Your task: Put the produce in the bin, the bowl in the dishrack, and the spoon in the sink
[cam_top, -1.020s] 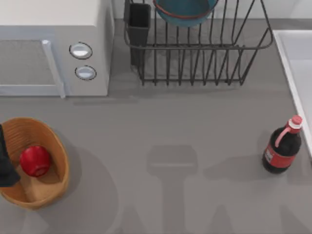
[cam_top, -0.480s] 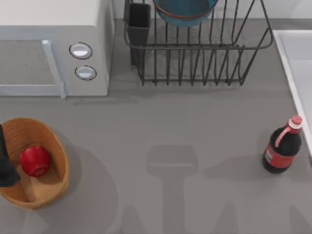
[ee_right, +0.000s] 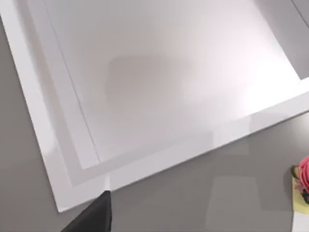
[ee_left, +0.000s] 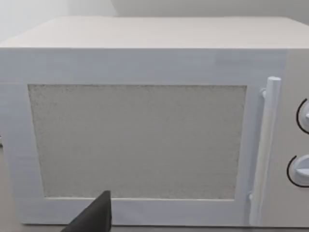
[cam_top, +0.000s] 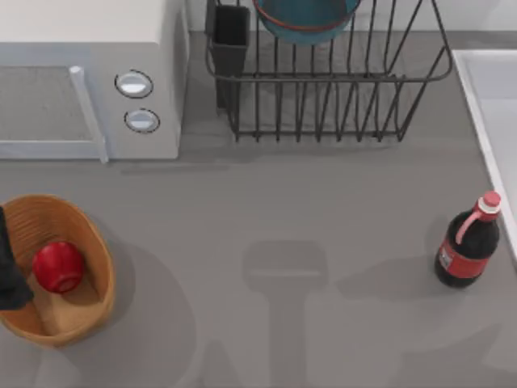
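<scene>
The red produce (cam_top: 58, 266) lies inside the woven bin (cam_top: 89, 234) at the table's left. At the back, the teal bowl (cam_top: 305, 20) rests in the black wire dishrack (cam_top: 323, 105). The white sink (cam_top: 489, 121) lies along the right edge, and its basin (ee_right: 159, 77) looks bare in the right wrist view. The spoon is out of view. A dark part of my left gripper (cam_top: 10, 267) sits at the bin's left side, and its wrist view faces the microwave (ee_left: 140, 140). A dark tip of my right gripper (ee_right: 94, 217) hangs over the sink's rim corner.
A white microwave (cam_top: 89, 81) with two knobs stands at the back left. A dark bottle with a red cap (cam_top: 467, 242) stands near the sink's rim. A small pink and yellow object (ee_right: 303, 186) lies on the counter beside the sink.
Only the arm shadows on the near part of the table have shifted. The produce, bin, bowl and bottle have not moved.
</scene>
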Robot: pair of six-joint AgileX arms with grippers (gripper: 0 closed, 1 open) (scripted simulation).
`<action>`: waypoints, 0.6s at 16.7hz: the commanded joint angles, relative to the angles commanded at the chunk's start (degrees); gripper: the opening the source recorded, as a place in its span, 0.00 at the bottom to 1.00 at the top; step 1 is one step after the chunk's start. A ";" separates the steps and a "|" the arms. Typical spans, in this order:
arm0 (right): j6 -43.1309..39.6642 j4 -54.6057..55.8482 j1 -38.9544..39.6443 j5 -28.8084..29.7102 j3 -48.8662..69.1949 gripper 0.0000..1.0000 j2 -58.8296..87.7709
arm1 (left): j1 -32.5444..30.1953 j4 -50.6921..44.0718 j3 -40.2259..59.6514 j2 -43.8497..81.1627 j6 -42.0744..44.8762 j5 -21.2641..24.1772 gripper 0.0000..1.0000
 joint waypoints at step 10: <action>5.36 -26.00 -10.11 -0.60 19.43 1.00 32.99 | 0.00 0.00 0.00 0.00 0.00 0.00 1.00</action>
